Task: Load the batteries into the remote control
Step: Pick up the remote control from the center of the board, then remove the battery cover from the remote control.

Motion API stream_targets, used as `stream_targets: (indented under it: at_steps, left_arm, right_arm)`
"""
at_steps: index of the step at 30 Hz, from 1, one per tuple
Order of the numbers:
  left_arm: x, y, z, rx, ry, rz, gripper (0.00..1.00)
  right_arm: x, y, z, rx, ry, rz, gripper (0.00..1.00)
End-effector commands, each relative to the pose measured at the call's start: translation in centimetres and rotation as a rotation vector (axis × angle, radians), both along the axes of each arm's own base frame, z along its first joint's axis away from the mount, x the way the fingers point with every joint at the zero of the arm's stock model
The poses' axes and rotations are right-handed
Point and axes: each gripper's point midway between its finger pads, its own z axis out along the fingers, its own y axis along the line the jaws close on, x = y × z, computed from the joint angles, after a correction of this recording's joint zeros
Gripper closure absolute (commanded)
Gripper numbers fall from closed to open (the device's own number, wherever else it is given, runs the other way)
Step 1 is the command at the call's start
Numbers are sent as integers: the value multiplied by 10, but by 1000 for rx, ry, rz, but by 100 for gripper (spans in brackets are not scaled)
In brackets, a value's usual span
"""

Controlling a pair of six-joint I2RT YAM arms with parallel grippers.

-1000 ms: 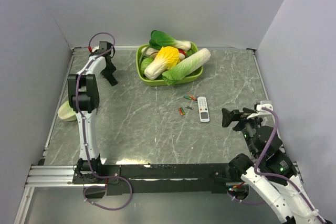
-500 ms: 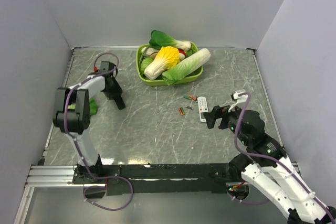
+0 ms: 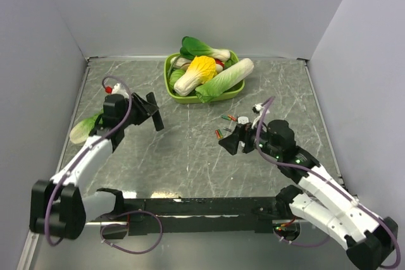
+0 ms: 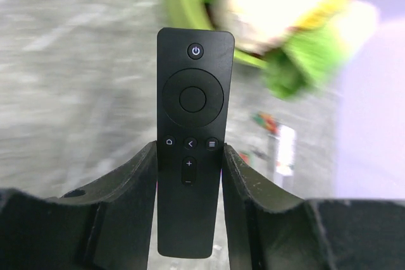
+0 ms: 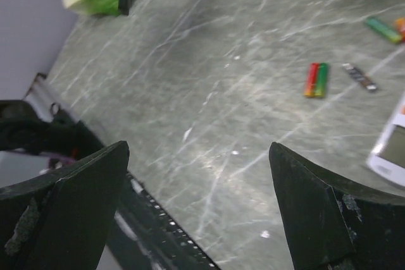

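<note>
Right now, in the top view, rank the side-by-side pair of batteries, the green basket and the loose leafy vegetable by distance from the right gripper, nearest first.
1. Pair of batteries, just left of the right gripper.
2. Green basket, at the far middle.
3. Loose leafy vegetable, by the left wall.

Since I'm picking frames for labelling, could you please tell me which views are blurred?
Left wrist: the remote control is sharp, but the green basket and table behind it are smeared. Right wrist: mildly soft, batteries legible. Top external: sharp, with glare along the table's near edge.
</note>
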Motion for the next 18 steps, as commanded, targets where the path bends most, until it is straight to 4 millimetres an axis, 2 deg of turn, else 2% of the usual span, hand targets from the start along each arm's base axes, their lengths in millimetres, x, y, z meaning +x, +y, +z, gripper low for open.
stream_targets:
  at_steps: [1,2,3,4,5,6,9,13,18]
  left_arm:
    - [-22,-46,61,-181,-254,-190,85]
    - [-29,-51,83,-209,-342,-217,85]
    - [-41,-59,81,-246,-345,-253,85]
    - [-49,-62,88,-271,-375,-277,85]
    - [-57,-64,109,-302,-460,-300,85]
    - [-66,-68,108,-339,-458,-316,85]
    - [-92,-76,131,-413,-552,-387,85]
    - [-121,-82,151,-474,-631,-458,84]
    - [-155,-84,174,-566,-748,-536,84]
  right_arm:
    - [-9,41,29,181,-16,167,0]
    - [-11,48,33,214,-14,188,0]
    - [-13,55,31,225,0,214,0]
    - [-14,59,33,242,0,231,0]
    - [-17,67,42,292,-14,268,0]
    - [-18,72,39,304,5,285,0]
    - [-24,88,49,372,3,348,0]
    - [-36,106,68,438,-26,426,0]
    - [-41,121,87,514,-65,503,0]
